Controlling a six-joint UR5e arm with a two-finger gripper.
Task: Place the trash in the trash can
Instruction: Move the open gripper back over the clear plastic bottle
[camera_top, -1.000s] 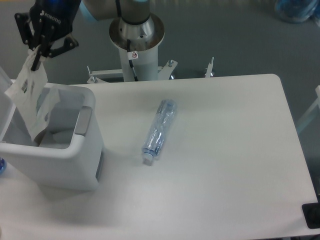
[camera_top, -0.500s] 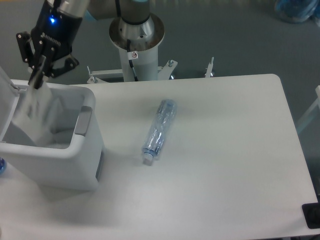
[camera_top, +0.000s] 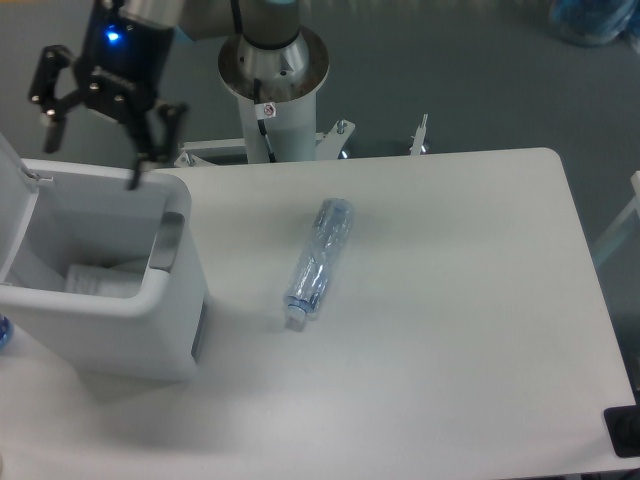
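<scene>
Now, gripper: black two-finger gripper (camera_top: 95, 125) hangs above the back rim of the bin, fingers spread wide, nothing between them, so released and empty.
Bin: large white boxy plastic trash can (camera_top: 170, 335) with rounded corners sits at the table's left edge, grey tab (camera_top: 167, 241) on its right rim, white hinged lid (camera_top: 10, 195) swung open to the left.
Pouch: flat white plastic pouch (camera_top: 100, 277) lies down inside the bin on its floor; this half of the task looks done.
Bottle: clear bluish plastic bottle (camera_top: 320, 258) lies on its side on the white table (camera_top: 480, 330), well apart from the bin, to its right.
Key relation: bottle lies to the right of the gripper and nearer the camera, with the bin's right wall between the two.
Bottle axis: long axis runs diagonally, cap end toward the near-left, base toward the far-right; judged, the fingers would need to close across the narrow width, so square to that diagonal.
Arm: one arm only, base pedestal (camera_top: 272, 80) behind the table, roughly in line with the bottle.
Hidden: pouch partly cut off by the bin's near wall, its labels too small to read; bin's left side and lid run out of frame.
</scene>
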